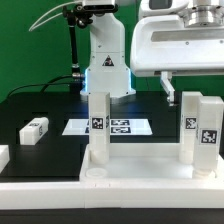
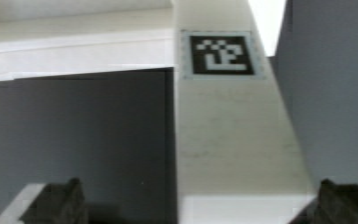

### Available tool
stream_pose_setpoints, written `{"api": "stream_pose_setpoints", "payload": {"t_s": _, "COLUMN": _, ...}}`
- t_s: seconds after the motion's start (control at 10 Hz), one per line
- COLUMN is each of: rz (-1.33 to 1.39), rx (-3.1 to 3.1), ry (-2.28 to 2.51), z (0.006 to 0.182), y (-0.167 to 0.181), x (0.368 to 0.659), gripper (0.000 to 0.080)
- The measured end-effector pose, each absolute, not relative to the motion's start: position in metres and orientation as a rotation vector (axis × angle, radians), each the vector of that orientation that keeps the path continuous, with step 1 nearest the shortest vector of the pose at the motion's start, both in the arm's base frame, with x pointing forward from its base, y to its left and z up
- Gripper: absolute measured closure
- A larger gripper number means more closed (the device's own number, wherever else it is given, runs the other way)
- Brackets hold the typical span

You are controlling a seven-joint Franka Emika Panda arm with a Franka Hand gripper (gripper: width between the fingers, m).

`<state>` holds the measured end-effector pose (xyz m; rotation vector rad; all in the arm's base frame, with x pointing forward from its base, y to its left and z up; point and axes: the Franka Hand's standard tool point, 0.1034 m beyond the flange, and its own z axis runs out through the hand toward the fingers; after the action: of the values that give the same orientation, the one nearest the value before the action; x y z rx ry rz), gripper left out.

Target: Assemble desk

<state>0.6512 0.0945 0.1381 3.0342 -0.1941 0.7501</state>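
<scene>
The tool [image 1: 186, 88] [image 2: 202, 205] hangs at the exterior view's right with its two dark fingers [image 2: 60, 205] spread wide apart, clamped on nothing. From the wrist view they straddle an upright white square plastic post leg [image 2: 229, 150] [image 1: 190, 125] with a black-and-white tag on its face. There's a clear dark gap between that post and one finger. The other finger sits just beside it, and I can't tell whether it touches.

Right next to that post, toward the exterior view's right edge, stands a second tagged white leg [image 1: 211, 135]. Both rise from the wide flat white plastic desk top [image 1: 140, 190], which lies across the front of the black table [image 1: 40, 105]. A third upright white leg [image 1: 100, 125] stands on the desk top further toward the exterior view's left. Behind it, flat on the table, is the marker board [image 1: 135, 127].

Well off to the exterior view's left, a loose white post leg [image 1: 35, 130] lies on its side on the table, apart from the rest. The robot's white base [image 1: 105, 60] stands at the back, before a green wall [image 1: 30, 40].
</scene>
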Motion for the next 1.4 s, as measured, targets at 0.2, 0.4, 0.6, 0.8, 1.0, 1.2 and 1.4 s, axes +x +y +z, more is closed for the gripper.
{"api": "stream_pose_setpoints", "payload": {"t_s": 0.2, "rz": 0.668, "rx": 3.044, "ry": -0.219, "z": 0.134, "y": 0.086, "x": 0.65, "gripper": 0.015}}
{"api": "stream_pose_setpoints", "payload": {"t_s": 0.4, "rz": 0.411, "rx": 3.087, "ry": -0.253, "z": 0.146, "y": 0.089, "x": 0.66, "gripper": 0.015}}
{"api": "stream_pose_setpoints", "payload": {"t_s": 0.6, "rz": 0.202, "rx": 3.119, "ry": -0.318, "z": 0.153, "y": 0.089, "x": 0.661, "gripper": 0.015}}
{"api": "stream_pose_setpoints", "payload": {"t_s": 0.8, "rz": 0.064, "rx": 3.114, "ry": -0.335, "z": 0.148, "y": 0.083, "x": 0.658, "gripper": 0.015}}
{"api": "stream_pose_setpoints", "payload": {"t_s": 1.0, "rz": -0.088, "rx": 3.097, "ry": -0.355, "z": 0.145, "y": 0.073, "x": 0.655, "gripper": 0.015}}
{"api": "stream_pose_setpoints", "payload": {"t_s": 1.2, "rz": -0.084, "rx": 3.09, "ry": -0.38, "z": 0.14, "y": 0.078, "x": 0.655, "gripper": 0.015}}
{"api": "stream_pose_setpoints", "payload": {"t_s": 1.4, "rz": -0.058, "rx": 3.09, "ry": -0.412, "z": 0.129, "y": 0.091, "x": 0.655, "gripper": 0.015}}
